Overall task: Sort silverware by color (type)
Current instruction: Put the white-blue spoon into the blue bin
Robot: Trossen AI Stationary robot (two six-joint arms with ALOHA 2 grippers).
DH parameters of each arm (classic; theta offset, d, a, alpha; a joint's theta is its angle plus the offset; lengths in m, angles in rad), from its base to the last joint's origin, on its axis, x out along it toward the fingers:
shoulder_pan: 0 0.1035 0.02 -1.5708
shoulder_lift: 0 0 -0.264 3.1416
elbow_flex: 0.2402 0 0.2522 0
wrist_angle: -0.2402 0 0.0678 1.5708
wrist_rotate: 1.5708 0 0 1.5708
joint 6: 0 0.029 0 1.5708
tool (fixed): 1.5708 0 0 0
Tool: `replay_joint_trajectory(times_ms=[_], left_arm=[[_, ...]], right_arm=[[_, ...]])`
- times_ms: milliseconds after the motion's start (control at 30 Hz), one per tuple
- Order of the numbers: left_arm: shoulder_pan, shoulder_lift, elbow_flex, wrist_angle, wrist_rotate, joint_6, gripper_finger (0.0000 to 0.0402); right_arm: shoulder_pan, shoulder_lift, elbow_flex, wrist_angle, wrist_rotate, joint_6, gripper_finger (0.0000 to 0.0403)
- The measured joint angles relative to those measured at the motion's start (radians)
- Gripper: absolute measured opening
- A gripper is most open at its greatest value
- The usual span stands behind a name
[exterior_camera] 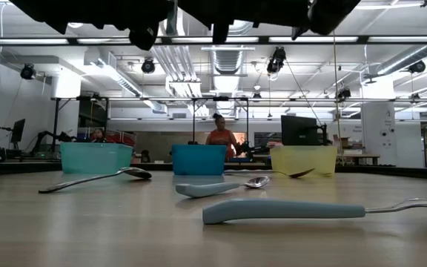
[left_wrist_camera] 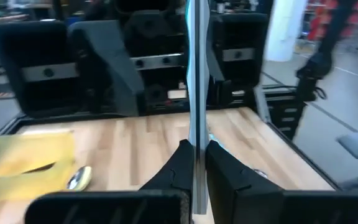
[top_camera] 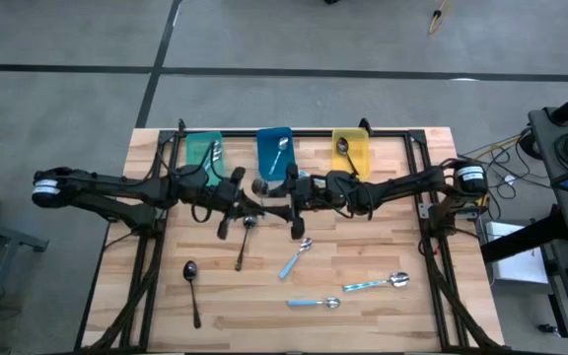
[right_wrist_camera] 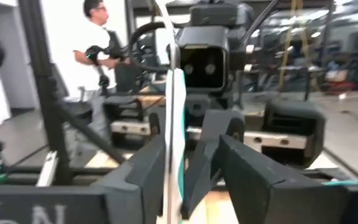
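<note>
A light-blue-handled steel spoon (left_wrist_camera: 197,124) is being handed over at table centre: left gripper (left_wrist_camera: 194,163) jaws clenched on it, right gripper (right_wrist_camera: 194,162) jaws released; a bin drop toward twelve o'clock is judged next.

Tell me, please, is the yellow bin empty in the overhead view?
No, a dark spoon lies inside the yellow bin, at the table's far edge.

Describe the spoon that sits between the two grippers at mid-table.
The spoon shows as a slim, flat, pale blue handle, plastic by its look; its bowl can be made out. It is held above the table, just in front of the blue bin. The left gripper is shut on the handle. The right gripper stands open around the handle, which lies close against one finger, with a clear gap to the other.
</note>
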Motion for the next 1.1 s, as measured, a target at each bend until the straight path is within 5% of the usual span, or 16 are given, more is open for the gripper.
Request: replay_joint_trajectory(times_ms=[300,800,1100], left_arm=[[-0.009,-0.001,0.000,0.007,0.154,0.017,0.0002],[-0.018,0.000,0.000,0.034,0.417,-0.121,0.0002],[-0.020,0.000,0.000,0.034,0.462,-0.155,0.0002]], right_arm=[[-0.001,-0.074,0.000,-0.194,-0.008,-0.046,0.0188],[-0.006,-0.182,-0.001,-0.437,-0.016,-0.271,0.0192],[-0.005,-0.238,0.000,-0.475,-0.016,-0.405,0.0192]])
